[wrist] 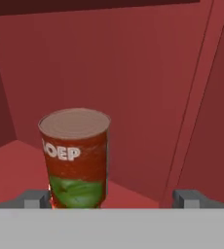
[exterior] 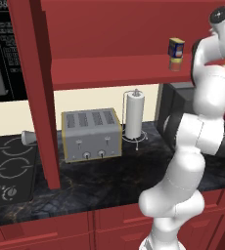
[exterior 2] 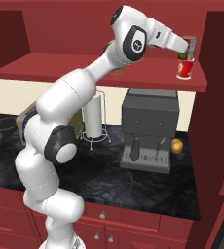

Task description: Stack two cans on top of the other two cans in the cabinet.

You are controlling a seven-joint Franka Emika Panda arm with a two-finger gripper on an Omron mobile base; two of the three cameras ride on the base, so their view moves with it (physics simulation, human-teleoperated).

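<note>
Gripper (wrist: 113, 198) spread wide, empty, near dark red can (wrist: 76, 158); blue can (exterior: 176, 48) stacked on tan can (exterior: 175, 64), left.

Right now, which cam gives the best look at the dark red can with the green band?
Hand view: the dark red can stands upright and close, lid, lettering and green band clear. In the right base view it is small, stacked on the bright red can beneath the gripper.
</note>
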